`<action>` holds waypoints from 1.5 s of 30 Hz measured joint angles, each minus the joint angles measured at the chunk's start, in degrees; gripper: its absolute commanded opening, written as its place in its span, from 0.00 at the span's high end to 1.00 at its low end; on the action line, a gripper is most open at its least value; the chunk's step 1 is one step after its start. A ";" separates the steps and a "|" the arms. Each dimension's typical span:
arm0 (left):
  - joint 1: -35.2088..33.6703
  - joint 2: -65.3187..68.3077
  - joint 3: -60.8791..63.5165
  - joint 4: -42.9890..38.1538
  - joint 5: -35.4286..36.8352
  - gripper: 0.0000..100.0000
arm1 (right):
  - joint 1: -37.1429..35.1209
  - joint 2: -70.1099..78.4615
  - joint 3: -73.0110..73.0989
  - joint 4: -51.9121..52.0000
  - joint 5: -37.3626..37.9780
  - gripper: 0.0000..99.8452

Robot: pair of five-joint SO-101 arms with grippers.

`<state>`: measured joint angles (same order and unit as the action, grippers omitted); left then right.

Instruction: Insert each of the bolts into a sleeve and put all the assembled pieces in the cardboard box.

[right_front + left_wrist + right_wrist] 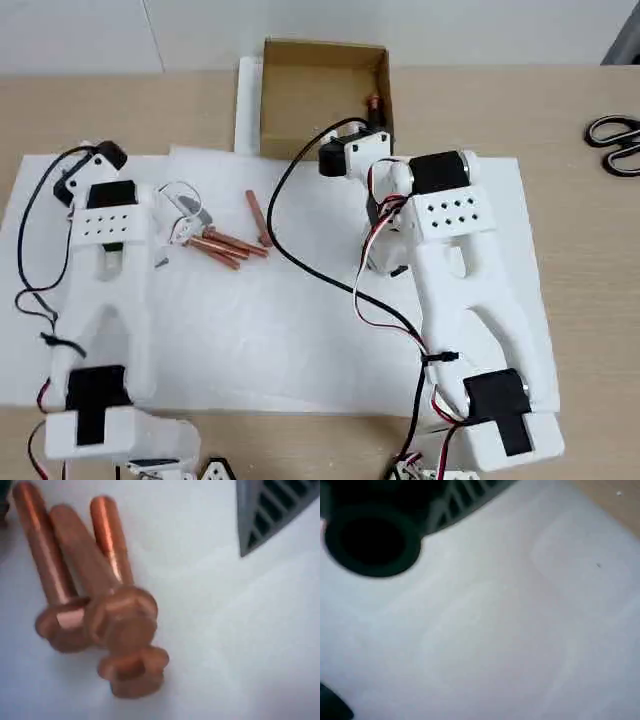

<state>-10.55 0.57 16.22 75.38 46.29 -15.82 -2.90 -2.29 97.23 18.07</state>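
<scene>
High view, starting at the left: the white left arm point(105, 270) reaches out over a white foam sheet point(300, 340) spread on a light wooden table point(560, 110). The left gripper point(188, 215) sits low over the sheet, just beside the near end of the copper-coloured flanged bolts point(225, 245). We cannot tell how its jaws stand.

The bolts lie in a tight bundle on the foam, slanting down toward the right. In the left wrist view we count three bolts point(120, 615) pressed side by side, with their flanged heads nearest the camera.

Just right of the bundle lies a slim copper-coloured cylinder point(258, 218). Its lower end is close to the bolts' far tips, though we cannot tell whether they touch.

Farther right, at the far edge of the sheet, stands the open brown cardboard box point(300, 110), with a white foam strip point(245, 100) along its left side. A small copper-coloured piece point(373, 103) shows against the box's right inner wall.

The white right arm point(470, 290) rises in front of the box. The right gripper point(388, 255) points down at the foam, and again we cannot tell how its jaws stand. The right wrist view shows the sheet from close up and a black ring point(370, 540).

A pair of black-handled scissors point(615, 145) lies at the table's right edge, well apart from the rest.
</scene>
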 measured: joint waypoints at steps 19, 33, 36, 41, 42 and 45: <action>7.82 8.00 -0.97 -6.24 6.59 0.93 | 0.00 0.00 0.00 0.00 0.00 1.00; 6.59 8.44 -0.97 -9.67 6.68 0.93 | 0.00 0.00 0.00 0.00 -0.18 1.00; 6.59 9.93 -1.14 -11.43 6.68 0.93 | 0.09 0.00 0.00 0.00 -0.18 1.00; 6.59 12.04 -2.02 -12.57 6.68 0.93 | 0.00 0.00 0.00 0.00 -0.18 1.00; 6.51 12.57 -2.02 -12.84 6.68 0.93 | 0.00 0.00 0.00 0.00 -0.18 1.00; 6.42 12.92 -2.02 -13.45 6.68 0.93 | 0.00 0.00 0.00 0.00 -0.18 1.00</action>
<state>-4.13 13.49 14.20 61.93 52.97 -15.82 -2.90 -2.29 97.23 17.89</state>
